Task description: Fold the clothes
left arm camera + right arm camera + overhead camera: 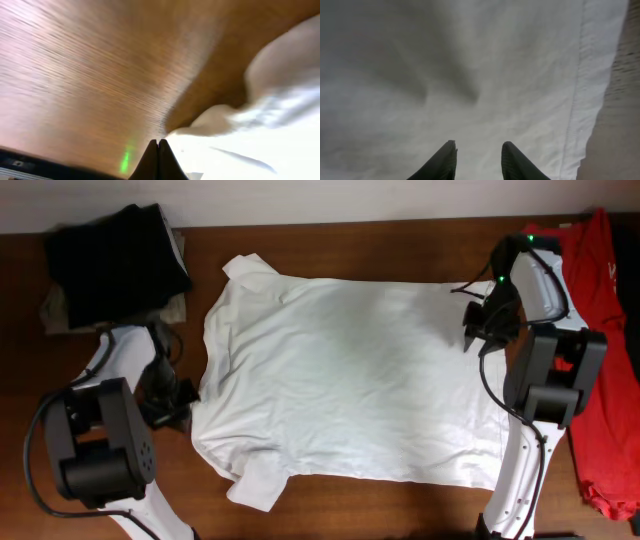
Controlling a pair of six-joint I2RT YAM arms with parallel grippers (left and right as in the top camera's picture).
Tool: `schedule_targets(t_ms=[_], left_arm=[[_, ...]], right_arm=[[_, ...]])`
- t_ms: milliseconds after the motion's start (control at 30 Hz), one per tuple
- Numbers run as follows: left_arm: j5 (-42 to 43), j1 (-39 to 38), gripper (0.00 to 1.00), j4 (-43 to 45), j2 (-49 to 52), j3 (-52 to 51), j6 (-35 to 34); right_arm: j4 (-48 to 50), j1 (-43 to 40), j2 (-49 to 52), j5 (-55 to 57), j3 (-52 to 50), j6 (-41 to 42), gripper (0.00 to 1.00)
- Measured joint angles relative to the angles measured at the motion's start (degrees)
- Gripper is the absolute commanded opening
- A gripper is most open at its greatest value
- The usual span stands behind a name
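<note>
The white T-shirt (350, 380) lies spread flat on the brown table (400, 515).

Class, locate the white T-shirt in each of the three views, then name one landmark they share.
Overhead: the T-shirt lies spread across the middle.
Left wrist: T-shirt in the lower right.
Right wrist: T-shirt fills nearly everything, hem at right.
Shared landmark: brown wooden table beside its edge.

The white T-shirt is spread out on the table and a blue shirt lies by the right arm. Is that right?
Not quite. By the right arm lies a red shirt, not a blue one; the overhead view shows it. The white T-shirt is indeed spread out on the table.
</note>
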Motion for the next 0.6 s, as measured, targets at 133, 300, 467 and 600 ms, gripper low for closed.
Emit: schedule_targets(t_ms=[133,300,467,600], left_arm=[[-1.0,-0.2,0.81,-0.6,-9.6,3.9,-0.2],[-1.4,-0.2,0.99,-3.5,-18.5,4.6,-0.2],[-1.4,-0.2,0.99,-1.4,-18.5,4.6,-0.2],[-1.5,-0.2,0.99,1.3,-18.5,4.6,-0.2]], right_arm=[[1.3,0.0,0.0,0.0,-0.2,0.0,0.41],[8.7,0.0,0.0,0.8,-0.3,-0.2,0.1],[12.7,0.0,0.0,1.3,-0.4,-0.2,0.04],[15.5,0.0,0.0,1.5,-3.3,-0.2,0.04]])
